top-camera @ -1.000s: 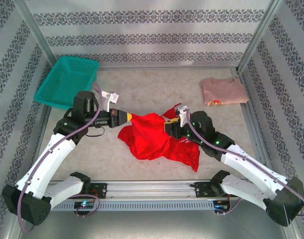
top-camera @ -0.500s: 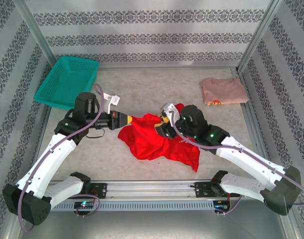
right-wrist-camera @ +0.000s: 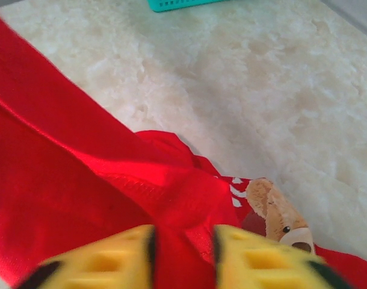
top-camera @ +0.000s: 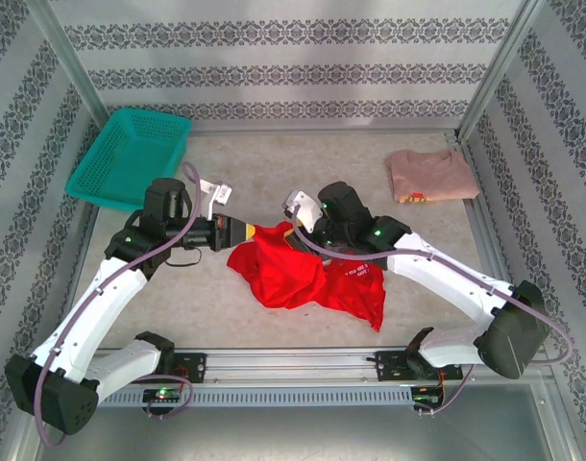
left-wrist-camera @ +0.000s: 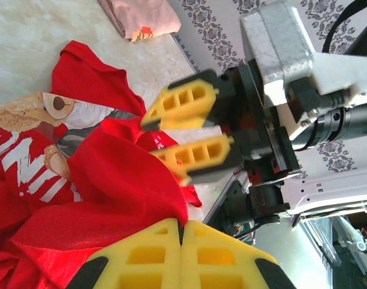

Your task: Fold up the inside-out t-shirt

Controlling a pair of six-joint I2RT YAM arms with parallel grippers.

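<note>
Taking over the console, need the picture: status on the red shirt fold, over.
Left gripper shut on the red t-shirt edge. Right gripper: jaws slightly apart astride a fold, grip unclear. Shirt crumpled, unfolded. Pink shirt, basket well clear.

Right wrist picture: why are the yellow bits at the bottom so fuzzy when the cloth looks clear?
Right wrist view: the claw probably sits too near the lens, so its fingers blur, while the red t-shirt and the bright table are sharp. Top external view: even light, only soft shadows.

White lettering (left-wrist-camera: 28, 171) on red t-shirt (top-camera: 295, 280), illegible
</note>
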